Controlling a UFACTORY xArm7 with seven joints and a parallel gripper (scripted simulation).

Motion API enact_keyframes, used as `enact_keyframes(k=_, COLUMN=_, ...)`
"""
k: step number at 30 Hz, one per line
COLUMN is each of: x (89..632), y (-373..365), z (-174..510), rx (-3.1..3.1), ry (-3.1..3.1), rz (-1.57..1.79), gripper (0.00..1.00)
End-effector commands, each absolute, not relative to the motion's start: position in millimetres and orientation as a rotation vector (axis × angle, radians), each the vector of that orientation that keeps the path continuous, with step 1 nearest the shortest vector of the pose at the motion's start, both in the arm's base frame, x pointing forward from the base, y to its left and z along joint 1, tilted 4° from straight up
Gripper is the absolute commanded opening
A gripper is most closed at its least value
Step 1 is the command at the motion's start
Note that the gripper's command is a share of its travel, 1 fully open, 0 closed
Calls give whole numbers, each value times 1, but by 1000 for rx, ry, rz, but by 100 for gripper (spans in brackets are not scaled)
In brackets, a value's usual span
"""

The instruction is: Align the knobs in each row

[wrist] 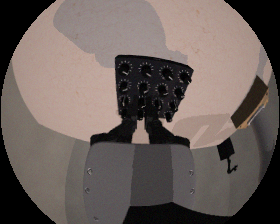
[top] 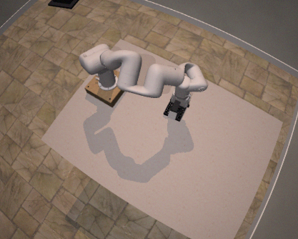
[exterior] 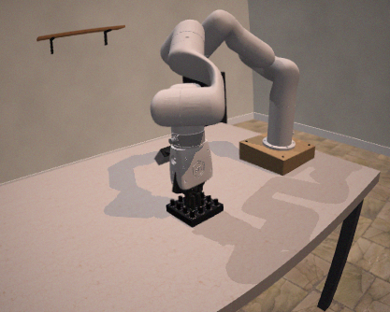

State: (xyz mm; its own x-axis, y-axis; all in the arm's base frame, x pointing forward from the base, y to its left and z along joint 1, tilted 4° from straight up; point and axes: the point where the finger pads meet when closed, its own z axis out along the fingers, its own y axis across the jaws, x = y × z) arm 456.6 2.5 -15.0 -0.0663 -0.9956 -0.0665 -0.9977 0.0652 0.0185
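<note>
The black knob box [top: 181, 116] [exterior: 181, 217] [wrist: 135, 77] stands on the table, its knobs up. In the wrist view it narrows toward my gripper [exterior: 194, 204] [wrist: 140, 120]. The fingers reach down over the row nearest the wrist and are close together around a knob [wrist: 140, 114], second from the left there. In the row farthest from the wrist, white lines on the three left knobs run toward the lower right. Other lines are too small to read surely. The fingers partly hide the nearest row. The printed names are not legible and the socket is not seen.
Neighbouring knobs stand close on both sides of the fingers. The arm's base is on a wooden block [top: 100, 91] [exterior: 262, 159] [wrist: 250, 102] on the same table [top: 218, 183] [exterior: 79, 258]. A small dark object shows behind the gripper in the exterior view.
</note>
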Motion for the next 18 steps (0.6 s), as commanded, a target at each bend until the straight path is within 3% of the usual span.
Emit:
enact_keyframes(k=1, x=458, y=3, z=-13, rx=-2123, ry=2261, rz=88, gripper=8)
enact_keyframes(k=14, x=458, y=3, z=-13, rx=-2123, ry=2261, rz=88, gripper=8)
enact_keyframes(k=15, x=458, y=3, z=-13, rx=-2123, ry=2261, rz=88, gripper=19)
enact_keyframes(k=18, x=458, y=3, z=-13, rx=-2123, ry=2261, rz=88, gripper=19)
